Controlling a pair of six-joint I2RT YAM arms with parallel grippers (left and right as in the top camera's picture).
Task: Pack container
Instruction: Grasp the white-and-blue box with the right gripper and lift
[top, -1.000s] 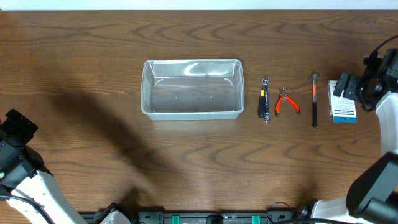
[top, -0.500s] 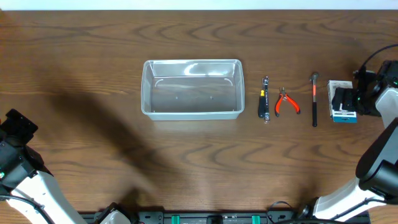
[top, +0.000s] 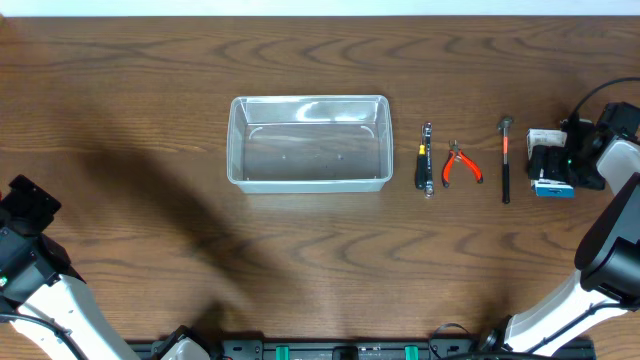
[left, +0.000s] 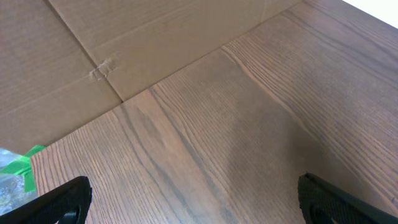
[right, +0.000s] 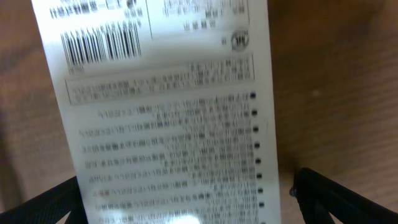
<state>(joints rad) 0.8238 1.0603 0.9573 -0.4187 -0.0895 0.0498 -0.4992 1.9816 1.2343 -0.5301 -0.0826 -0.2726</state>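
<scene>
Nothing is packed yet. The container (top: 308, 150) lies empty in the middle of the tabletop (top: 120, 80), so by my reading the whole job is still ahead. It is a shiny silver metal tray, rectangular with rounded corners and a raised rim, and the wood grain is hidden by its grey floor.

Four things lie in a row to the right of the container, all apart from it:
- nearest, a slim black-and-metal tool (top: 426, 158);
- next, small pliers (top: 461, 164) with glossy orange grips;
- then a thin hammer (top: 505, 160) with a red shaft and a dull metal head;
- farthest, a white-and-blue box (top: 541, 138) of printed card, with a barcode and fine text on its face (right: 168, 106).

The right jaws stand wide, one tip on either side of that box and not closed on it, so the first pick looks set up but not made. The left jaws, far to the left of the container, are also spread wide over bare, matte dark wood, holding nothing.
</scene>
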